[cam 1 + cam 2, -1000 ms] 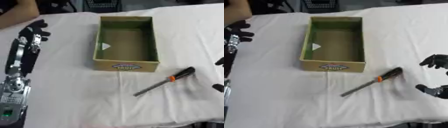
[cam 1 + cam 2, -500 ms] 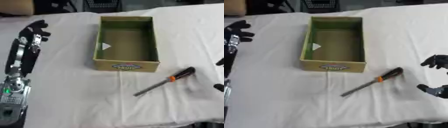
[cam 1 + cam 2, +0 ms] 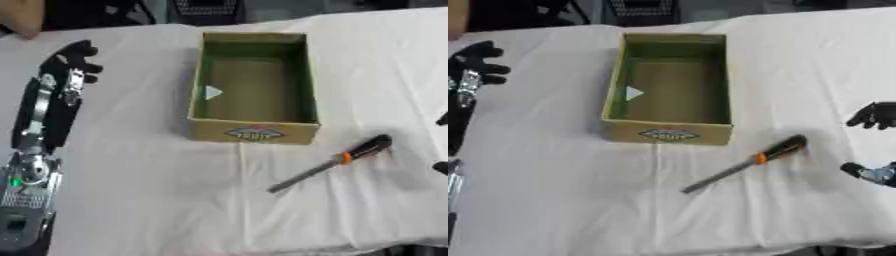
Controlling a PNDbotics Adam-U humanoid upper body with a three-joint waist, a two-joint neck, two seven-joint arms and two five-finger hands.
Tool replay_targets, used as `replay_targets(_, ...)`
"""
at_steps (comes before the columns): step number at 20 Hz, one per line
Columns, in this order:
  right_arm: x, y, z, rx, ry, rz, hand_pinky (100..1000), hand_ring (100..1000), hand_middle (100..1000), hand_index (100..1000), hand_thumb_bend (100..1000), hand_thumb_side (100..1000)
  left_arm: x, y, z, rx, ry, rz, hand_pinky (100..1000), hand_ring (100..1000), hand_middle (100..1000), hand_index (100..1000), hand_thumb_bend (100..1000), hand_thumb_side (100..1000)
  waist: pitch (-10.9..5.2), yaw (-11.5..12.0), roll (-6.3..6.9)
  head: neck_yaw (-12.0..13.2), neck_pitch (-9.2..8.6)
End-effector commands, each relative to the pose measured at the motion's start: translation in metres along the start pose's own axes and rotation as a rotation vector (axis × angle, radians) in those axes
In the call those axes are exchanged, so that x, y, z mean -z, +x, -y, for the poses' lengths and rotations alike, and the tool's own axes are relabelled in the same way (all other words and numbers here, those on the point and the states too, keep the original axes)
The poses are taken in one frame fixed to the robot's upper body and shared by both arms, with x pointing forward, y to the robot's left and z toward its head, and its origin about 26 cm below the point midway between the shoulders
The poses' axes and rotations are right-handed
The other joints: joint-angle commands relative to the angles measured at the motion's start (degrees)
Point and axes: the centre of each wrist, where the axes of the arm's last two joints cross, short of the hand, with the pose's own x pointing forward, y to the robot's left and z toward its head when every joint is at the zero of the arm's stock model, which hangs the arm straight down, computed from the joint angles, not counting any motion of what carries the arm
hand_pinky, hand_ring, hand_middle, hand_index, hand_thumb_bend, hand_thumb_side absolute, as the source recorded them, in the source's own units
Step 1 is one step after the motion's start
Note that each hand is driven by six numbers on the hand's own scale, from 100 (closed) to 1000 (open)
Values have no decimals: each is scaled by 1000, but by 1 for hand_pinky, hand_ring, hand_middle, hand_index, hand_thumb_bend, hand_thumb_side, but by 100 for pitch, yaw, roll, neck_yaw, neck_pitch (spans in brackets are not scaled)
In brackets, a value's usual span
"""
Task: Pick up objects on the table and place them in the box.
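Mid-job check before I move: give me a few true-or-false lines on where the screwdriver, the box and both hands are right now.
1. The screwdriver lies on the white cloth, outside the box. True.
2. The right hand is holding the screwdriver. False: it sits apart from it, to the right, with nothing in it.
3. The screwdriver's black handle points toward the right hand, its metal shaft toward the near edge. True.
4. The box is lying tipped on its side. False: it stands upright, open at the top.
5. The left hand rests inside the box. False: it is over the cloth, left of the box.
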Motion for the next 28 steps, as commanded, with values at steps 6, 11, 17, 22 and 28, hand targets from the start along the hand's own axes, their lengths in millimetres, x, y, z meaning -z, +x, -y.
replay_targets(6,6,-13,22,-61,16,7,617,673,720,788,489,501,3,6,-4,8,-9,30,699,716,780,888,121,1000,-60,27,-35,-33,-4)
replay_targets(11,14,-15,23,-60,23,21,614,669,718,787,488,496,3,6,-3,6,-13,30,699,717,781,888,121,1000,-66,44,-35,-47,-4)
replay_targets(17,23,-15,20,-42,23,41,610,666,716,788,489,494,2,6,-3,3,-15,29,699,717,781,888,121,1000,-72,49,-32,-63,-4)
replay_targets(22,29,-14,18,-39,34,59,609,666,715,787,489,491,2,6,-3,2,-16,29,699,717,781,888,120,1000,-72,54,-30,-84,-4)
replay_targets(28,34,-12,13,-45,70,80,610,667,715,787,483,485,2,6,-2,1,-19,29,700,717,781,888,120,1000,-72,58,-31,-95,-4)
